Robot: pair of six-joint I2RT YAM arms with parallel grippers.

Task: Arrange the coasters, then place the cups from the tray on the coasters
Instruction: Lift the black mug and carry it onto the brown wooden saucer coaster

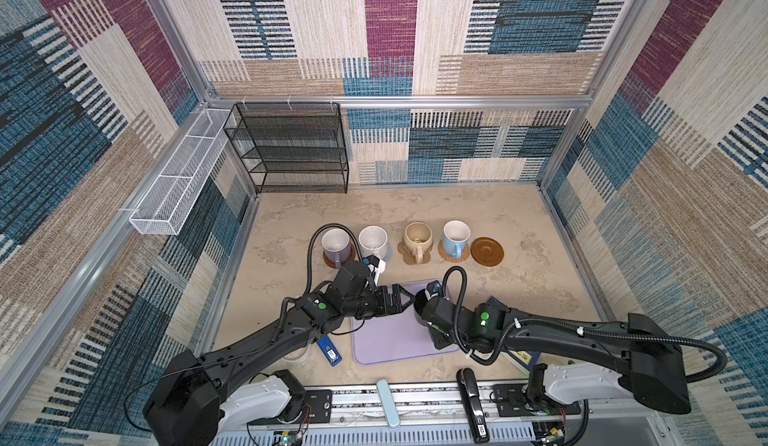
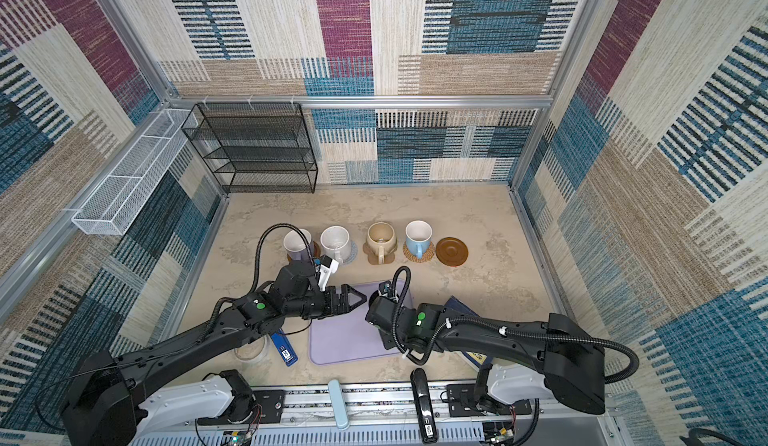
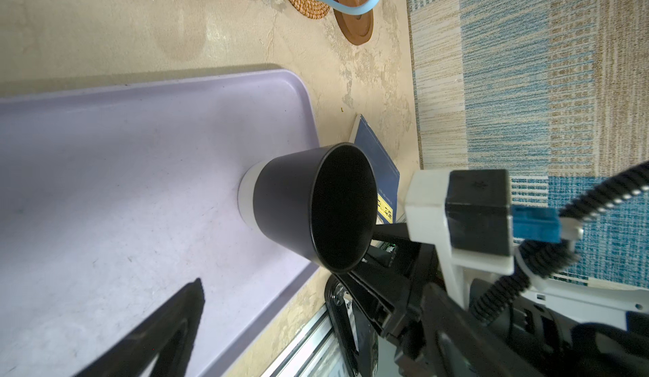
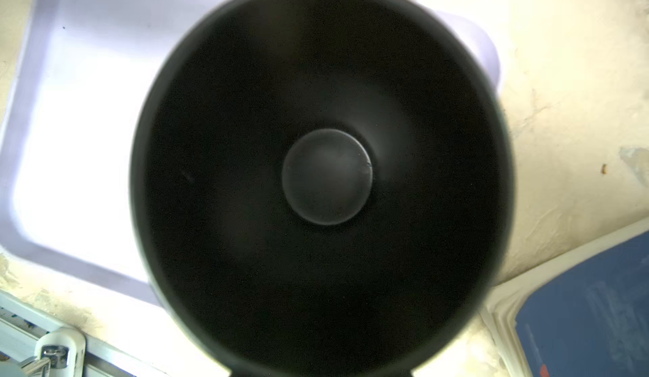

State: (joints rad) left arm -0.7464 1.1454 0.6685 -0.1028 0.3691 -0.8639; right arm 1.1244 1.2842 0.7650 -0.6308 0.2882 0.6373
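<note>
A black tapered cup with a pale base [image 3: 298,210] sits near the right edge of the large flat lavender plastic tray [image 1: 386,344]. Whether its base rests on the tray or hangs just off it, I cannot tell. The right gripper [image 3: 365,252] meets the cup on the side facing away from the left arm. Its fingers are drawn close and pinch the cup there; the handle is hidden. The left gripper [image 1: 409,298] hangs over the tray just beside the cup, jaws spread wide, holding nothing.

Beyond the tray a row runs across the beige mottled counter [image 1: 519,298]:
- a lavender mug [image 1: 336,243] on a brown wooden disc coaster [image 1: 329,260]
- a white mug [image 1: 372,241] on a pale blue woven round coaster [image 1: 387,253]
- a rounded beige mug [image 1: 417,237] on a tan flower-shaped coaster [image 1: 426,258]
- a light blue mug [image 1: 456,235] on a woven rattan round coaster [image 1: 465,255]
- a bare brown ringed wooden coaster [image 1: 487,251] at the right end, just beside the rattan one

A dark blue book with a yellow label [image 1: 524,356] lies just right of the tray, partly under the right arm. Left of the tray lie a flat blue device with a white label [image 1: 329,350] and a round clear shallow dish [image 2: 250,351], both partly under the left arm. A black wire rack [image 1: 291,149] and a white mesh basket [image 1: 174,182] stand at the back left.
</note>
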